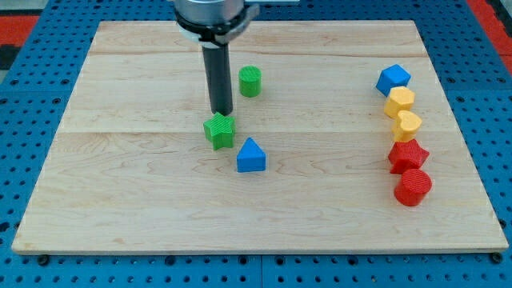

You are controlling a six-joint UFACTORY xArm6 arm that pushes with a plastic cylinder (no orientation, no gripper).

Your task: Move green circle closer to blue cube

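My tip [222, 112] sits just above the green star [219, 130], left-below the green circle [250, 82] — blue cube [393, 78] well apart at right. No fingers — bare rod.

Wood board [144, 200] on blue pegboard [32, 80] w/ red corners.

A pale wooden board [120, 200] with a matt, visibly grained surface and plank seams is seen on a blue perforated base [32, 96] that looks like matt plastic or painted metal. The green plastic cylinder [250, 81], green star-shaped block [219, 130] and blue cube [393, 78] are finished in fine ribbed layers, matt. The dark rod [218, 80] appears smooth with a faint sheen.
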